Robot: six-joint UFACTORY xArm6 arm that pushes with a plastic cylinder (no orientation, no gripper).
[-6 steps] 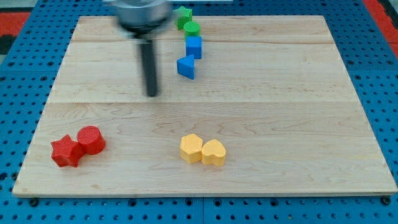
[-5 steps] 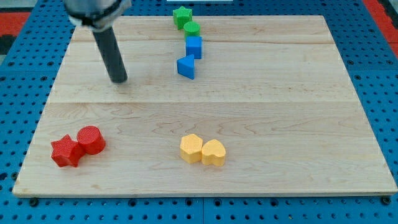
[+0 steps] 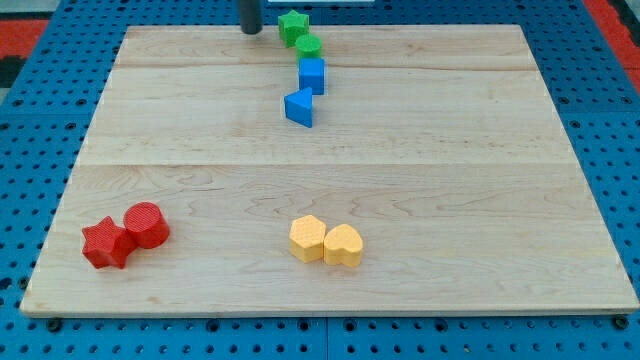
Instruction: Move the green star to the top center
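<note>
The green star [image 3: 293, 25] sits at the board's top edge, near the centre. A green cylinder [image 3: 308, 46] touches it just below and to the right. My tip [image 3: 250, 30] is at the top edge, a short way to the left of the green star, apart from it. Only the rod's lower end shows. A blue cube [image 3: 312, 75] and a blue triangular block [image 3: 299, 107] continue the line downward from the green cylinder.
A red star [image 3: 105, 244] and a red cylinder [image 3: 146, 225] touch each other at the lower left. A yellow hexagon [image 3: 307, 238] and a yellow heart [image 3: 343, 245] touch at the bottom centre. The wooden board [image 3: 450, 150] lies on a blue pegboard.
My tip moved from the board's middle left, first left, then up and right to the top edge beside the green star. No block has moved.
</note>
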